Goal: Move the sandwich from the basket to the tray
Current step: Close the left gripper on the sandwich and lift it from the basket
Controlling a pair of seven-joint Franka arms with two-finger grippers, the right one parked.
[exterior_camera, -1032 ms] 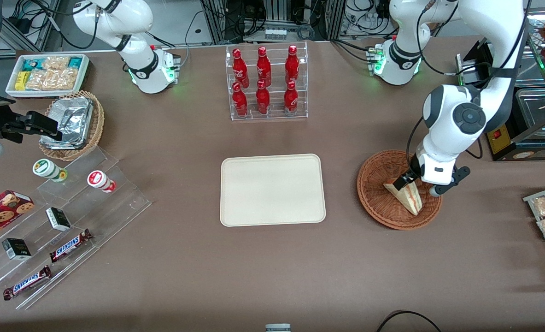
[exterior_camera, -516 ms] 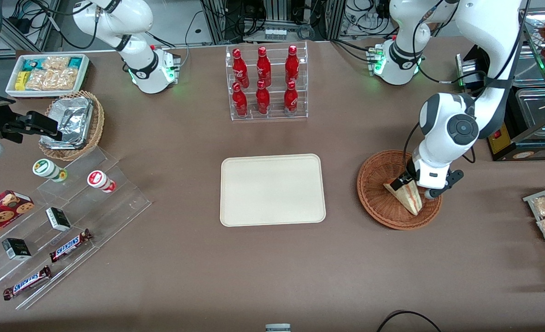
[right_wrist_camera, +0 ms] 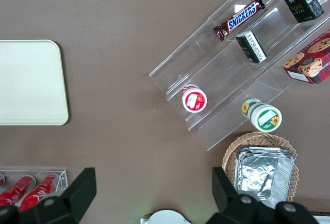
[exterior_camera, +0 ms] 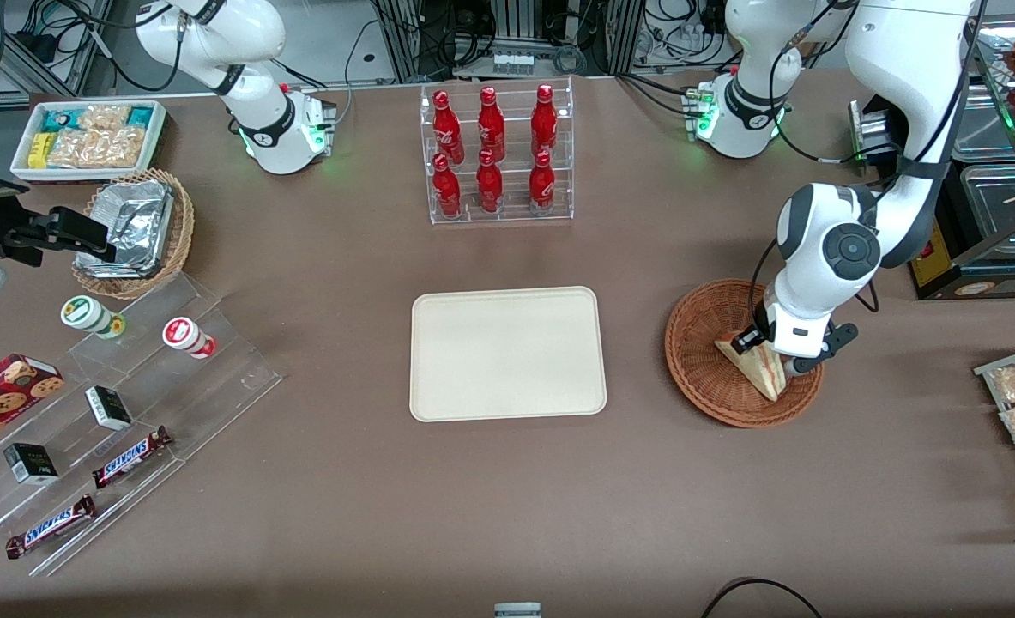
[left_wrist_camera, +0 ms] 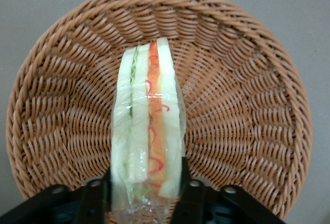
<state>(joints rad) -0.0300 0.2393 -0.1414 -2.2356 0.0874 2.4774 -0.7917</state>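
1. A round reddish-brown wicker basket (exterior_camera: 703,360) sits on the brown counter (exterior_camera: 507,498) toward the working arm's end.
2. Inside it lies the sandwich (left_wrist_camera: 148,131), a clear-wrapped wedge on its edge, showing red and green filling between white bread.
3. The gripper (left_wrist_camera: 145,195) is down in the basket, its jaws part open with one finger on either side of the sandwich's wide end, at or almost at the wrapper.
4. The cream tray (exterior_camera: 507,354) lies flat at the counter's middle, well apart from the basket, holding nothing.
5. A tan basket (exterior_camera: 177,240) toward the parked arm's end holds crumpled foil.
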